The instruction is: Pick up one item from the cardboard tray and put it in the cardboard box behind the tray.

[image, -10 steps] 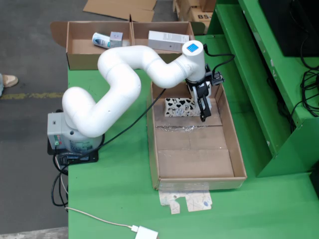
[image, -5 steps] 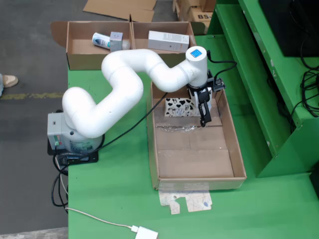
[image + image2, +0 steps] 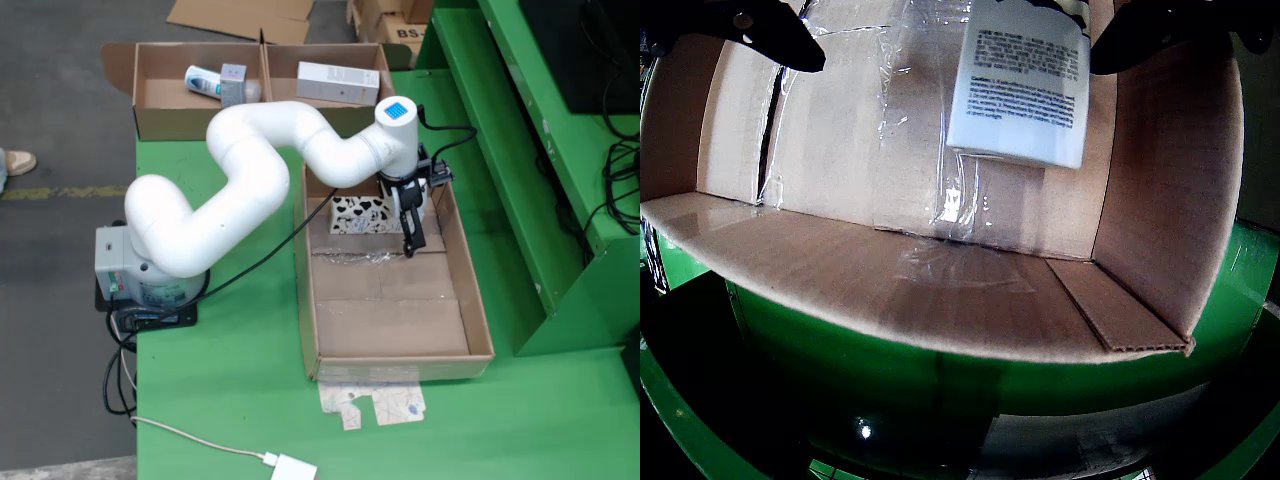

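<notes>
One patterned packet (image 3: pixel 362 214) lies in the cardboard tray (image 3: pixel 480 310), but the gripper (image 3: pixel 408 248), jaws spread, hangs beside its edge, so closing could miss it.

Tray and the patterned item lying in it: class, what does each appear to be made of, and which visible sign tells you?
Tray: corrugated cardboard, matte brown; fluted edge shows in the gripper view, with glossy clear tape across its seams. Patterned item: probably printed card or plastic packaging; smooth white face with text.
</notes>
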Available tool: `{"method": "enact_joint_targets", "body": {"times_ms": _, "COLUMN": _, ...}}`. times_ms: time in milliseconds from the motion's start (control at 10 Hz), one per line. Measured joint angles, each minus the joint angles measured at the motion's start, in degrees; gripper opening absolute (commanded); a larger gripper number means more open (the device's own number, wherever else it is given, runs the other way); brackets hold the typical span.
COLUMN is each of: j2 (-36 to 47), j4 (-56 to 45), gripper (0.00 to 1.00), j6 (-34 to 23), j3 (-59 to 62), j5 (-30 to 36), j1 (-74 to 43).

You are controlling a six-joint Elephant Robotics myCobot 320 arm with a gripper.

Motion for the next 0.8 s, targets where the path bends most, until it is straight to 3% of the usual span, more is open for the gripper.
{"method": "enact_joint_targets", "body": {"times_ms": 700, "j2": -2.11, "j4": -1.49, "gripper": 1.00, "j6": -0.17, "j3": 2.64, "j5": 0.00, "j1": -0.36}}
{"method": "enact_joint_targets", "body": {"times_ms": 800, "j2": -2.11, "j4": -1.49, "gripper": 0.90, "j6": -0.17, "j3": 2.64, "j5": 0.00, "j1": -0.36}}
